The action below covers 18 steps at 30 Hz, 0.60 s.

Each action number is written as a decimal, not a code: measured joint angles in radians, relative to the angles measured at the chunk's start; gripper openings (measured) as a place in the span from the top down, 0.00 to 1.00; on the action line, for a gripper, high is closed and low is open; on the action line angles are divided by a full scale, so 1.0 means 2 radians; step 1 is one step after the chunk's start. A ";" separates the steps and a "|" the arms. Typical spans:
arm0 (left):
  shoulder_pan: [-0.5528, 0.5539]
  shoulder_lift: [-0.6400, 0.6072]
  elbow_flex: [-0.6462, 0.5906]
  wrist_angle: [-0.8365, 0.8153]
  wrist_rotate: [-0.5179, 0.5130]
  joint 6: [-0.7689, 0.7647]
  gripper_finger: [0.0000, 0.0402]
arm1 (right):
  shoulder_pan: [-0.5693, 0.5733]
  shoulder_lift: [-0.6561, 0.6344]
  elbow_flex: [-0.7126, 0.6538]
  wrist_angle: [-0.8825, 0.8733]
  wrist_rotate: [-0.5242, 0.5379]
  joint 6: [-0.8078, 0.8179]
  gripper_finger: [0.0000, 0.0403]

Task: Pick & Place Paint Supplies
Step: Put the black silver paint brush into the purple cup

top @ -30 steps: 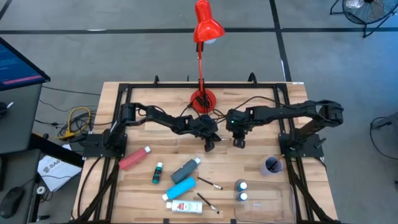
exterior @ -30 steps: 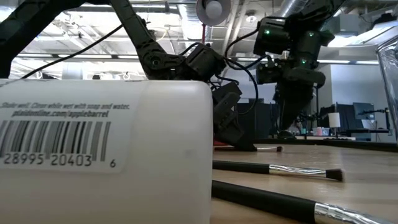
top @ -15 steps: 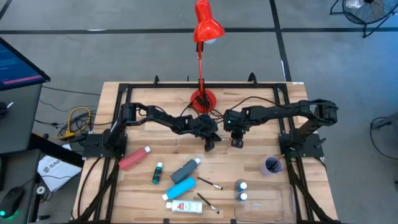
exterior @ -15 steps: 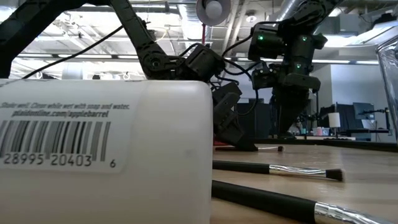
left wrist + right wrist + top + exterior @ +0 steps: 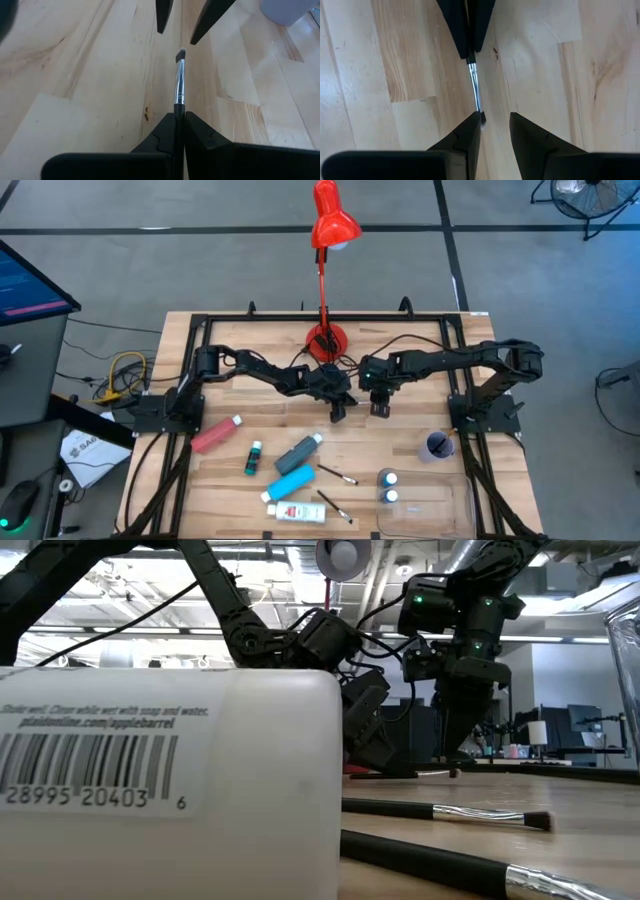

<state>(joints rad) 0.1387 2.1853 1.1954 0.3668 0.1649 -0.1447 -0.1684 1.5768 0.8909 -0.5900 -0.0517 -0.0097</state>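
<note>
My left gripper (image 5: 337, 414) is at the table's middle, shut on a thin dark paintbrush (image 5: 179, 85). The brush's bristle end (image 5: 481, 118) points toward the table's right side. My right gripper (image 5: 380, 410) is open and faces it, its fingers (image 5: 162, 15) standing on either side of that bristle end; whether one touches it I cannot tell. Near the front edge lie a pink-red tube (image 5: 215, 435), a teal bottle (image 5: 254, 457), a grey-blue tube (image 5: 300, 452), a blue tube (image 5: 290, 480), a white tube (image 5: 295, 511) and two more brushes (image 5: 338, 473). My left gripper pinches the paintbrush between its two fingers on the handle just behind the metal ferrule (image 5: 177, 109). The fingers lie along the brush, pointing toward the table's right. The brush sticks out about level past the fingertips, close over the wood.
The red lamp's base (image 5: 325, 340) stands just behind both grippers. A lilac cup (image 5: 438, 447) and a clear tray (image 5: 440, 505) holding two white-capped bottles (image 5: 388, 478) sit at the front right. In the low view the white tube (image 5: 170, 790) fills the foreground.
My right gripper has moved a little toward the table's left, closing in on the brush's bristle end, and has stayed open. My left gripper has kept its hold on the brush.
</note>
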 joint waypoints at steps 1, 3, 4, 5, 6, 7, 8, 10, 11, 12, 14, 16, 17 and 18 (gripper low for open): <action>0.000 0.000 0.000 0.000 0.000 0.000 1.00 | 0.000 0.000 0.000 0.000 0.000 0.000 0.76; 0.000 0.000 0.000 0.001 0.000 -0.001 1.00 | 0.000 0.000 0.000 0.000 0.000 0.000 0.76; 0.000 0.000 0.000 0.001 0.000 -0.001 1.00 | 0.000 0.000 0.000 0.000 0.000 0.000 0.76; 0.000 0.000 0.000 0.002 0.000 -0.001 1.00 | 0.000 0.000 0.000 0.001 0.000 0.000 0.76; 0.000 0.000 0.000 0.002 0.000 -0.001 1.00 | 0.000 0.000 0.000 0.001 0.000 0.000 0.76; 0.000 0.000 0.000 0.002 0.000 -0.001 1.00 | 0.000 0.000 0.000 0.001 0.000 0.000 0.76; 0.000 0.000 0.000 0.002 0.000 -0.001 1.00 | 0.000 0.000 0.000 0.002 0.000 0.000 0.76; 0.000 0.000 0.000 0.004 0.000 -0.001 1.00 | 0.000 0.000 0.000 0.005 0.000 0.000 0.76; 0.000 -0.001 0.000 0.005 0.000 -0.001 1.00 | 0.002 0.000 0.000 0.007 0.000 0.000 0.76; 0.000 -0.001 0.001 0.005 0.000 -0.001 1.00 | 0.002 0.000 0.000 0.008 0.001 -0.003 0.76; 0.000 -0.001 0.001 0.005 0.000 -0.001 1.00 | 0.006 0.000 0.000 0.009 0.002 -0.011 0.76; 0.001 -0.001 0.001 0.005 0.000 -0.001 1.00 | 0.009 0.000 0.000 0.009 0.009 -0.016 0.75; 0.001 -0.001 0.001 0.005 0.000 -0.001 1.00 | 0.012 0.000 0.000 0.009 0.015 -0.024 0.74; 0.001 -0.001 0.001 0.005 0.000 -0.001 1.00 | 0.014 0.000 0.000 0.009 0.024 -0.033 0.73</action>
<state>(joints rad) 0.1398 2.1834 1.1969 0.3767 0.1658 -0.1471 -0.1409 1.5764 0.8909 -0.5717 -0.0045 -0.0754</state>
